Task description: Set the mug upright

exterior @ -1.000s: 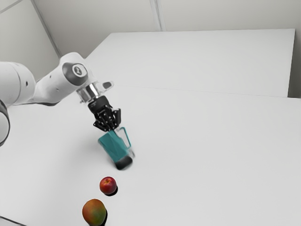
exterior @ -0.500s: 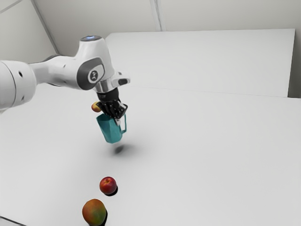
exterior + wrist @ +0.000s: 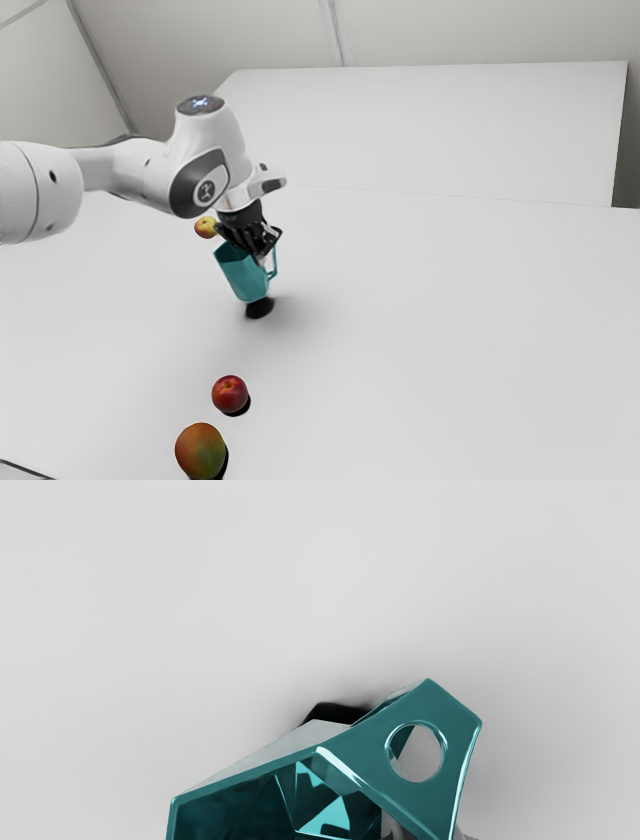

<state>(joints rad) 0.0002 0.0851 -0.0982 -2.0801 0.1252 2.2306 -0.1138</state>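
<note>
My gripper (image 3: pixel 262 252) is shut on the upper part of the teal mug (image 3: pixel 243 275), beside its handle. The mug leans somewhat, its opening up and its base toward the table, with a dark shadow right below. Whether the base touches the table I cannot tell. In the wrist view the mug (image 3: pixel 415 800) shows its open mouth and the handle's top with a round hole. Parts of the gripper (image 3: pixel 427 834) appear at the bottom edge, one inside the rim and one outside by the handle.
On the white table (image 3: pixel 450 330), a red fruit (image 3: pixel 229 393) and a larger orange-green mango (image 3: pixel 200 450) lie nearer the exterior view's bottom. A yellow-red fruit (image 3: pixel 205 227) lies behind the mug, close to the arm.
The mug first rose and swung from a steep lean to a more upright pose. Since then, my gripper has carried it slightly down and toward the exterior view's right, nearer its shadow.
</note>
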